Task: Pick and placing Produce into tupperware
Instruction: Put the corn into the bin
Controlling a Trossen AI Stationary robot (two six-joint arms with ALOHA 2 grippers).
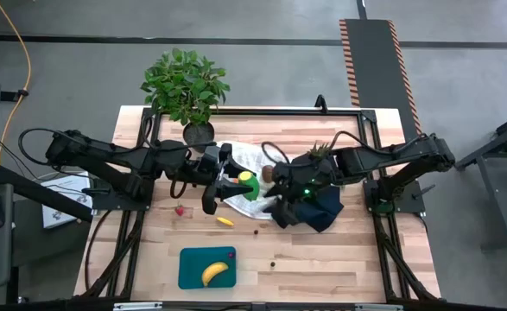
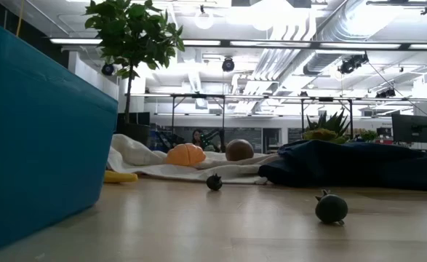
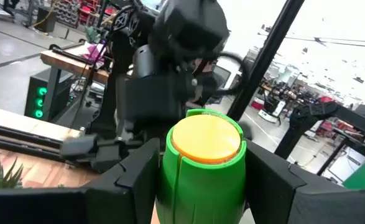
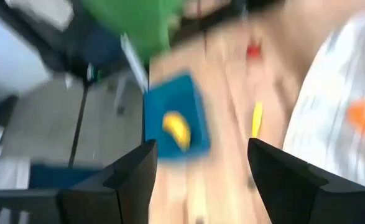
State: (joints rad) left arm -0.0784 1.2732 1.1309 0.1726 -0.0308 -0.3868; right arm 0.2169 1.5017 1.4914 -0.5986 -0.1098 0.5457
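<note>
High view: your left gripper point(image 1: 236, 184) sits over the white cloth point(image 1: 251, 160) near desk centre, clamped on a green piece with a yellow top point(image 1: 248, 181). The right gripper point(image 1: 285, 210) is just beside it, over the edge of the dark navy cloth point(image 1: 326, 207). The teal tupperware point(image 1: 194, 259) lies well apart from both, toward the near edge of the desk point(image 1: 339, 259) — a yellow banana point(image 1: 215, 273) is already in it. Between the grippers and the tupperware: a small yellow piece point(image 1: 224, 221), a red bit point(image 1: 180, 210), and two dark bits point(image 1: 256, 231) point(image 1: 273, 264). A potted plant point(image 1: 186, 86) stands behind the left arm.

Low view: no gripper shows here. Tupperware wall point(image 2: 38, 138) fills one side; an orange piece point(image 2: 186, 154) and a brown ball point(image 2: 239, 150) rest on the white cloth, with the two dark bits on bare wood.

Left wrist view: the green piece point(image 3: 201, 165) stands upright between the fingers point(image 3: 135, 177), both touching its sides — gripped firmly.

Right wrist view: your right gripper's fingers point(image 4: 132, 174) stand apart with nothing between them — open. Beyond them, blurred, the tupperware point(image 4: 191, 99) with the banana point(image 4: 176, 129) inside.
</note>
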